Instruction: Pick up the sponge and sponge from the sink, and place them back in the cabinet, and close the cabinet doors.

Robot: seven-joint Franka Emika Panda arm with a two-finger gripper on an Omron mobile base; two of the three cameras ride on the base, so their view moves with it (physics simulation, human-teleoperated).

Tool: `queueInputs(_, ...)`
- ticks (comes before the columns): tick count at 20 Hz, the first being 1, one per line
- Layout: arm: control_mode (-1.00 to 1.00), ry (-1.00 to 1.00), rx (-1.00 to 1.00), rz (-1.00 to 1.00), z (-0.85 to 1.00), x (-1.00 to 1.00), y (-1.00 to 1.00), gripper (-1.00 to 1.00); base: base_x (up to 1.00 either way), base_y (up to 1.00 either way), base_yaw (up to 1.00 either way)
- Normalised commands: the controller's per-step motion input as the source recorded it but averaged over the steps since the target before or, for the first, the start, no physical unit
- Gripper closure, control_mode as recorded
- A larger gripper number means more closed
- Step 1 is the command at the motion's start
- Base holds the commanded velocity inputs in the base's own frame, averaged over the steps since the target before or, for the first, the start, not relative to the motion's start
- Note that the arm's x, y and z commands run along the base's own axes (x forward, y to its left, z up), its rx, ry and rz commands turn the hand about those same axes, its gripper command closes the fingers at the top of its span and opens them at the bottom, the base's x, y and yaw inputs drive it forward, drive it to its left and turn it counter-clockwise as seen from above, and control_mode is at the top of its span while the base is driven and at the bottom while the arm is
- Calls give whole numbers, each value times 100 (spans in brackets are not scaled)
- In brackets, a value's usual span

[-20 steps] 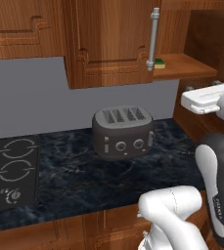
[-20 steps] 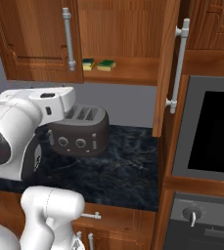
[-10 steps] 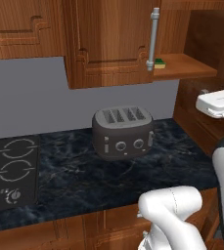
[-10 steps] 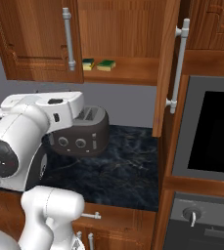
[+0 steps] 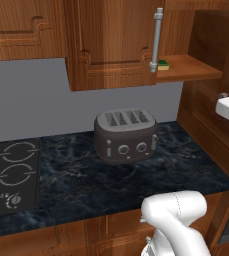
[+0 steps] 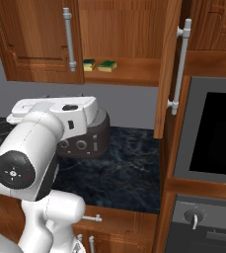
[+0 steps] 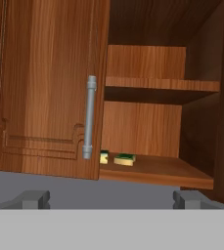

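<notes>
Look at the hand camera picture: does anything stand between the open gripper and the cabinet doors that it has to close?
Nothing visible does. The gripper is open and faces the cabinet. The left door with its silver handle is shut ahead, with free space before it. Both sponges already lie inside on the bottom shelf. The right door is open.

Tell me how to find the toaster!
Look at the dark marbled stone counter under the brown wooden wall cabinet. The rounded dark grey four-slot toaster stands there, right of the black stovetop, and is the counter's sole appliance with knobs on its front.
</notes>
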Motion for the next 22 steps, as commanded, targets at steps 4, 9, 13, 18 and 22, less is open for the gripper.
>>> queueInputs(4, -100, 0, 0, 0, 0, -17, -25, -100, 0, 0, 0)
queueInputs(9, -100, 0, 0, 0, 0, -1, -20, -100, 0, 0, 0)
queueInputs(13, -100, 0, 0, 0, 0, 0, -23, -100, 0, 0, 0)
queueInputs(18, -100, 0, 0, -1, 0, -11, -37, -100, 0, 0, 0)
queueInputs(22, -100, 0, 0, -2, 0, -20, -33, -100, 0, 0, 0)
